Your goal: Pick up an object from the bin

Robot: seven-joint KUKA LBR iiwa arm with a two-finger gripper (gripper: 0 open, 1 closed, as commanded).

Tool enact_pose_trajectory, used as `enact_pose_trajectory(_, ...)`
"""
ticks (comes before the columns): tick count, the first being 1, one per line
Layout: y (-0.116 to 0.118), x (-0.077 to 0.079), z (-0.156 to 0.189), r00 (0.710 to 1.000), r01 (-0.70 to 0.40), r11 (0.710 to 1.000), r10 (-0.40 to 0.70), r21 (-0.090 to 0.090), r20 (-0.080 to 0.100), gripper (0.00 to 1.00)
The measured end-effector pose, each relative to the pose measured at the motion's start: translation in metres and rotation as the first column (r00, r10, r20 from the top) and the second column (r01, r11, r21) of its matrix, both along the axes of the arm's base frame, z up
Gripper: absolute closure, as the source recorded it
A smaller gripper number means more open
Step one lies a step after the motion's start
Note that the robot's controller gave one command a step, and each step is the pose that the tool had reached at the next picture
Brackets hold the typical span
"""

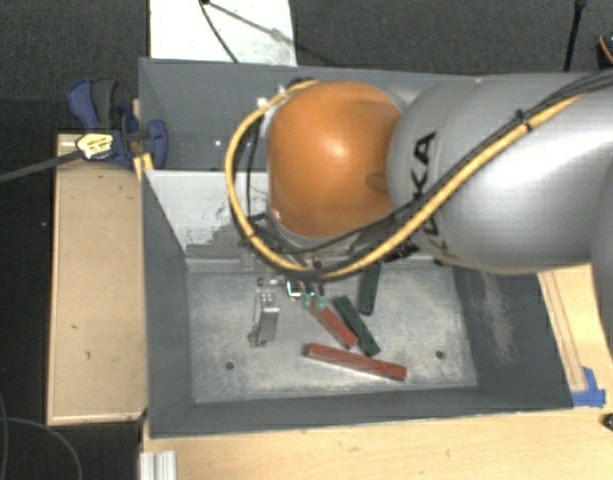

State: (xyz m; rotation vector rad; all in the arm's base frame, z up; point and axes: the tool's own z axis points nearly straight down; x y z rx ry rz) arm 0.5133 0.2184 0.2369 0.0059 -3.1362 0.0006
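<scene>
the two-finger gripper hangs low over the floor of the grey metal bin, tucked under the rounded orange cover of the silver arm. a yellow cable loops round that cover. whether the gripper is spread or pressed together cannot be told, and nothing shows in its grasp.

nearest to it lies a short reddish-brown bar, just beside the gripper on the arm's side. its long axis runs on a slant: the upper-left end points toward the gripper, the lower-right end points away from it. it lies flat on the bin floor, apart from the gripper.

a dark green bar lies along the far side of that short bar on the same slant, touching it or nearly so. farther from the gripper, toward the near wall, a long reddish-brown flat stick lies almost crosswise, its far end dipping a little lower. a second dark bar stands nearly straight up the view beyond the green one, its top end hidden under the arm.
</scene>
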Motion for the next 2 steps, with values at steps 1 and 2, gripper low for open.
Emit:
enact_pose_trajectory(1,-0.061,0.016,-0.011,0.999,0.044,0.999,-0.044,-0.002,0.006,0.0)
enact_pose_trajectory(2,-0.111,0.019,-0.06,0.999,0.047,0.999,-0.047,-0.003,0.003,0.0)
